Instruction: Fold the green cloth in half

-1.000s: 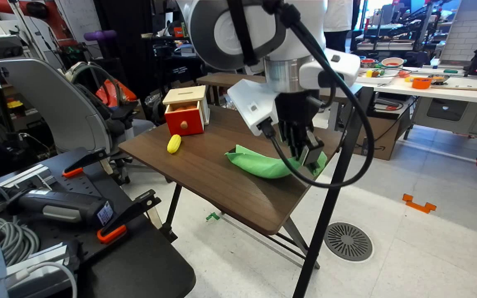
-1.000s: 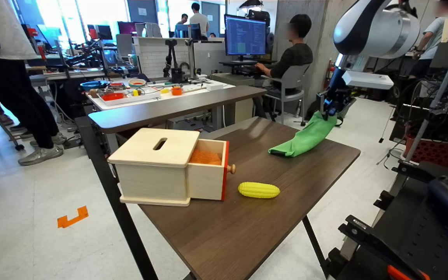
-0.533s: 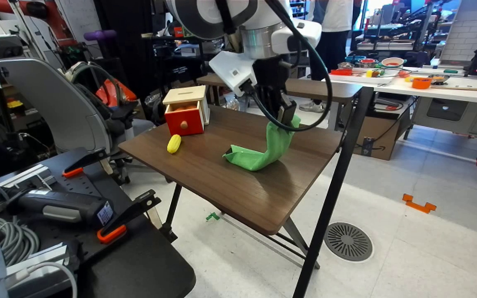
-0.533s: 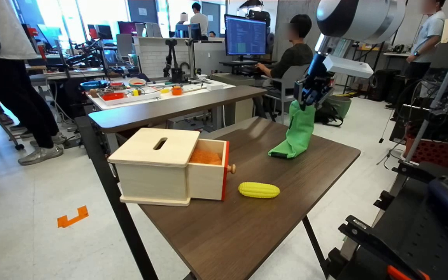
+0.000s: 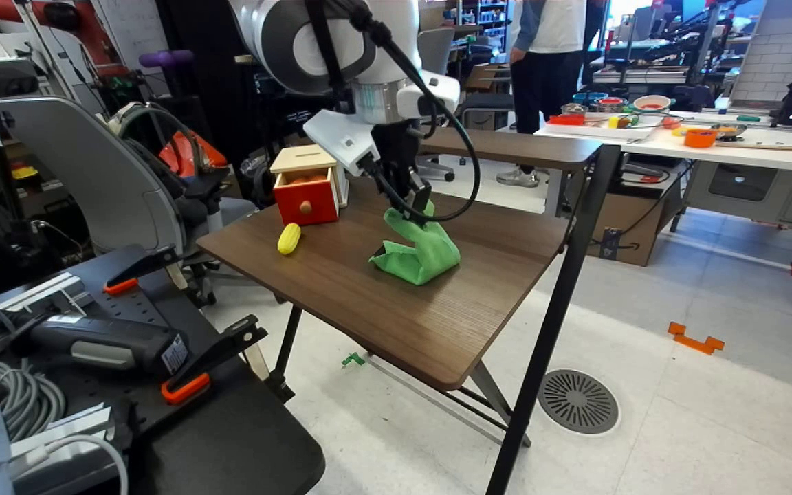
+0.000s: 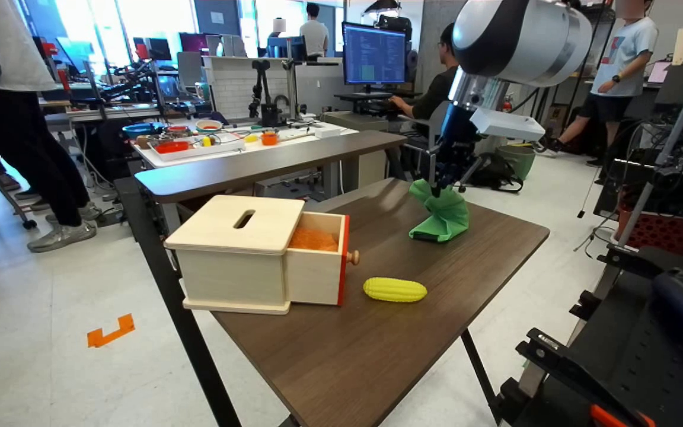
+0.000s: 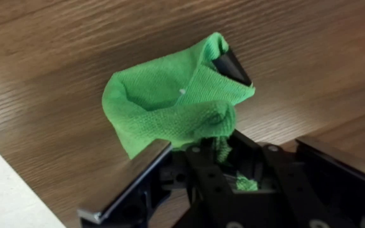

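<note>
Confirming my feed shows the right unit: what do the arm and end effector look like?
The arm is white with rounded grey and black areas, a silver collar and a black strap. A dark cable plugs into a white box near the end effector, which is black with shiny plates. No lettering is readable.

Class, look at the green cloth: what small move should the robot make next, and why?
Probably lower the pincer, laying the held end of the green cloth on its part resting on the table. In both exterior views the cloth bends back over itself with its gripped end raised, so the fold isn't yet flat.
</note>
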